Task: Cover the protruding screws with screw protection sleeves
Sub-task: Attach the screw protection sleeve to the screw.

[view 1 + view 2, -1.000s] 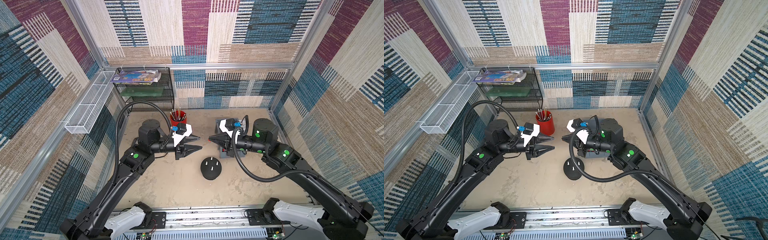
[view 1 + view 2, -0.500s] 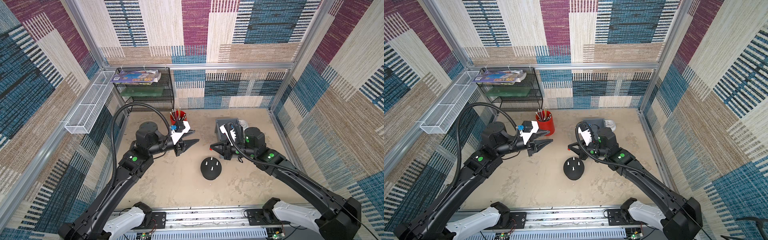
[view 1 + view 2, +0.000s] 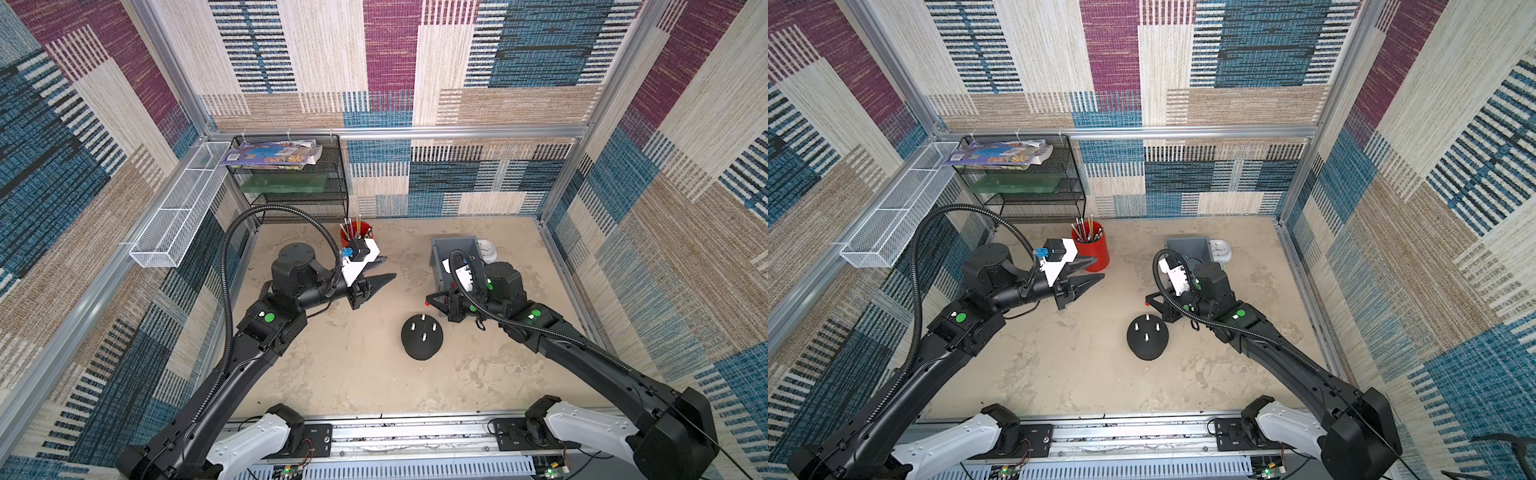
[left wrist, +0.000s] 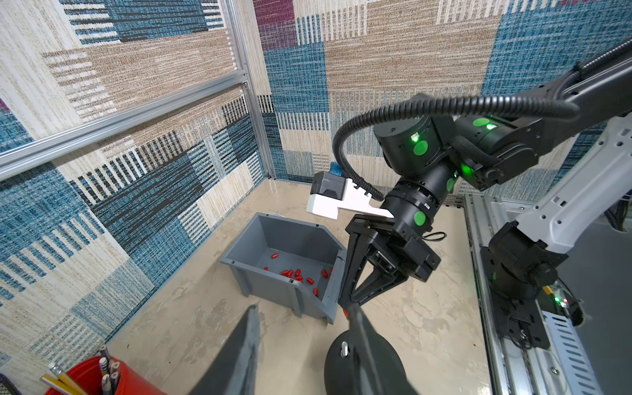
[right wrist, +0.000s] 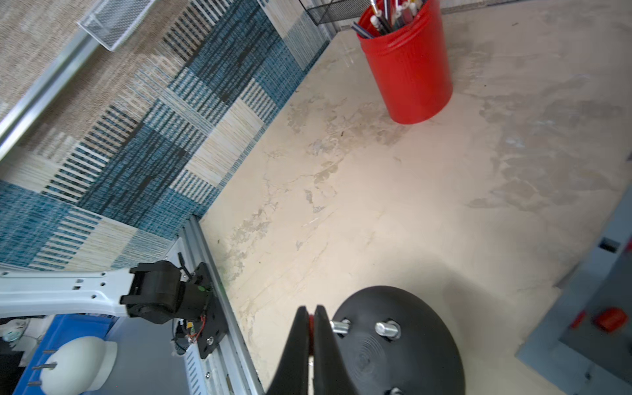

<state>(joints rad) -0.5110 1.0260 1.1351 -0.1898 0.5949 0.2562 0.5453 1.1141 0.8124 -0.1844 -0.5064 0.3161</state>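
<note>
The black dome (image 3: 422, 343) stands mid-floor with the protruding screws (image 3: 424, 336) upright and bare in both top views. My right gripper (image 3: 427, 300) hangs just behind the dome, shut on one red screw protection sleeve (image 5: 311, 325), its tips still above and short of the nearest screw (image 5: 338, 326). More red sleeves (image 4: 297, 273) lie in the grey bin (image 4: 263, 287). My left gripper (image 3: 384, 269) is open and empty, held above the floor to the left of the dome, close to the red cup (image 3: 1092, 249).
The red cup (image 5: 410, 68) holds pencils at the back. The grey bin (image 3: 1187, 247) and a white clock (image 3: 1219, 249) sit behind the right arm. A black wire shelf (image 3: 291, 195) stands in the back left corner.
My right gripper has come away from the bin and down beside the dome, carrying the red sleeve. The left gripper has drawn back toward the red cup.
</note>
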